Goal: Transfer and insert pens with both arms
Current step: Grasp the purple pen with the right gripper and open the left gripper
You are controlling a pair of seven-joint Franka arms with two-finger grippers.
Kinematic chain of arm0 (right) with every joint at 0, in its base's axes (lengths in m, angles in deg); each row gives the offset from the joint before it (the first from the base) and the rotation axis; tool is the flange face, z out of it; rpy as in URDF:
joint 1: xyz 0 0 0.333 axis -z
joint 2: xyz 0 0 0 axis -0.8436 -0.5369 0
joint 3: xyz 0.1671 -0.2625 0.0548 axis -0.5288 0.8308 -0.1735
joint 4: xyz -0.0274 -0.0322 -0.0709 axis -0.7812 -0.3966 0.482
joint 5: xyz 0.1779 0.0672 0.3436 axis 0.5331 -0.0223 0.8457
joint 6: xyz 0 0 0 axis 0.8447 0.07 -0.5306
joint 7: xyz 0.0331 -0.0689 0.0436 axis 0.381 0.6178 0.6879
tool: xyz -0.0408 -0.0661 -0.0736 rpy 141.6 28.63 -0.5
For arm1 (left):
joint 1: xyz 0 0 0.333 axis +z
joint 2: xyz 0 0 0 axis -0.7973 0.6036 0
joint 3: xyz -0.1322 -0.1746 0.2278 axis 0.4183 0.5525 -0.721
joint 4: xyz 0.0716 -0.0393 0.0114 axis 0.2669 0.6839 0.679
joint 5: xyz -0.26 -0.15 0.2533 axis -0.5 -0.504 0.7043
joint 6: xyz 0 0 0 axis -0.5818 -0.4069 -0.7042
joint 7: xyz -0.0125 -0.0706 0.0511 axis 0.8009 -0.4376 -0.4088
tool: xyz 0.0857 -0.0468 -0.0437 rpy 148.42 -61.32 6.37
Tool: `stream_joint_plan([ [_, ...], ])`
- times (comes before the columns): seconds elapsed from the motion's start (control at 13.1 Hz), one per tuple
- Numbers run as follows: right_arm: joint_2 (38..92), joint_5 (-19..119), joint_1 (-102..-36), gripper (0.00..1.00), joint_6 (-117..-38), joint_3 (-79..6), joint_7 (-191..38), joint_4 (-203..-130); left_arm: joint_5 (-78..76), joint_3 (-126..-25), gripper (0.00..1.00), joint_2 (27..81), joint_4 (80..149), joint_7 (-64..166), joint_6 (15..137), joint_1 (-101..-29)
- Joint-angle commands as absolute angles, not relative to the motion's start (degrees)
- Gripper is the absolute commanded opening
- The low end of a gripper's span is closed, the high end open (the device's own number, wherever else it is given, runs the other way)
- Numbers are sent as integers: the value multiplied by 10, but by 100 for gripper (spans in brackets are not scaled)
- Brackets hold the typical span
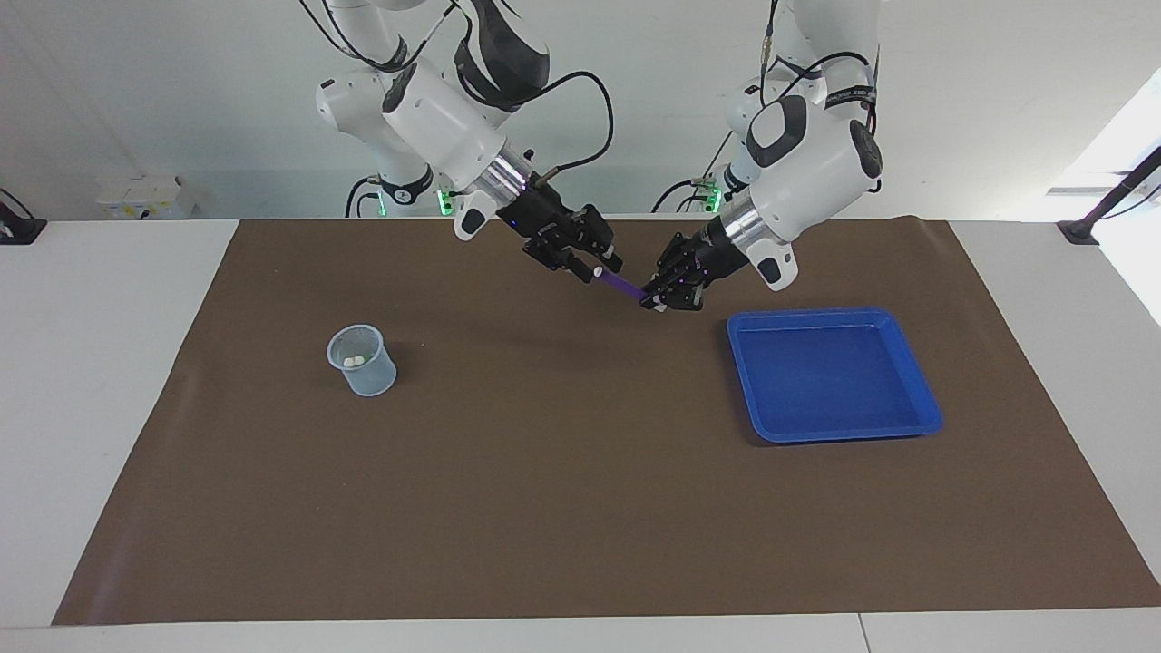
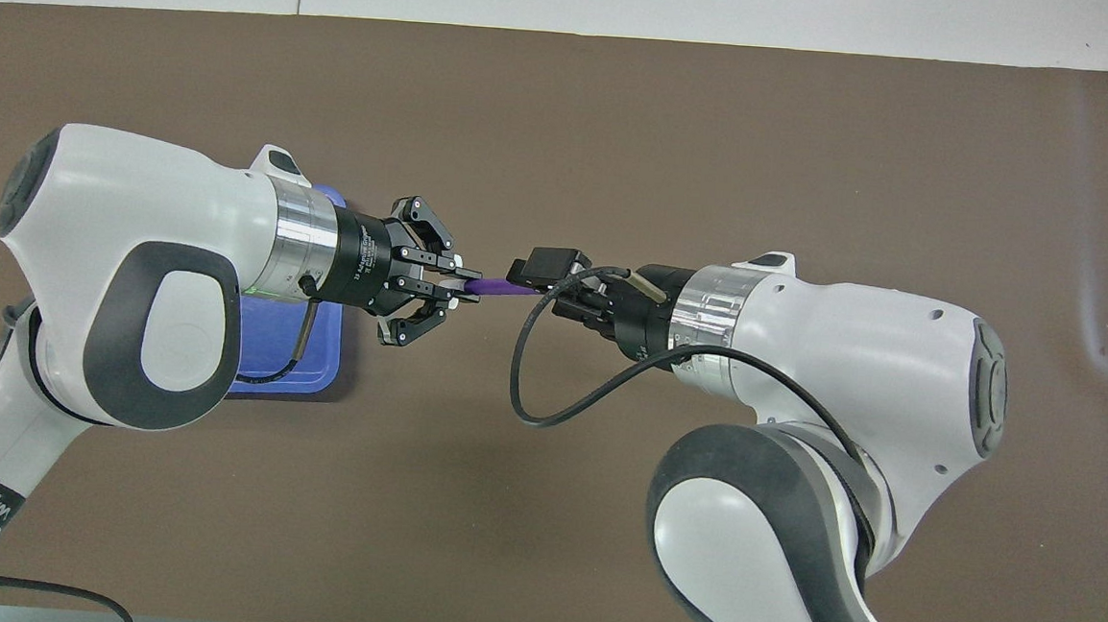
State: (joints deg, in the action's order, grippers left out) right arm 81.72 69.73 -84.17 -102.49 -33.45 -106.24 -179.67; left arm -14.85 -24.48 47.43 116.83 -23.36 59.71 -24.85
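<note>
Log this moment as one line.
phase: handover | purple pen: airborne | left gripper: shut on pen | right gripper: at cap end | cup: two pens inside
</note>
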Motion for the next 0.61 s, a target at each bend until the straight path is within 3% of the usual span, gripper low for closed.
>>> stream_joint_plan([
  [0.0,812,709,-838,13,-1027,-339,-1062,-1788,-164,-248,0,452,1184,-229,606,-248],
  [0.08,813,709,-838,4,-1023,-339,-1063,-1789,-164,-248,0,453,1184,-229,606,-248],
  [0.15,813,709,-837,0,-1014,-339,-1063,-1789,-164,-248,0,453,1184,-229,606,-247],
  [0.54,815,708,-829,0,-985,-337,-1060,-1788,-173,-248,0,454,1182,-223,608,-244],
])
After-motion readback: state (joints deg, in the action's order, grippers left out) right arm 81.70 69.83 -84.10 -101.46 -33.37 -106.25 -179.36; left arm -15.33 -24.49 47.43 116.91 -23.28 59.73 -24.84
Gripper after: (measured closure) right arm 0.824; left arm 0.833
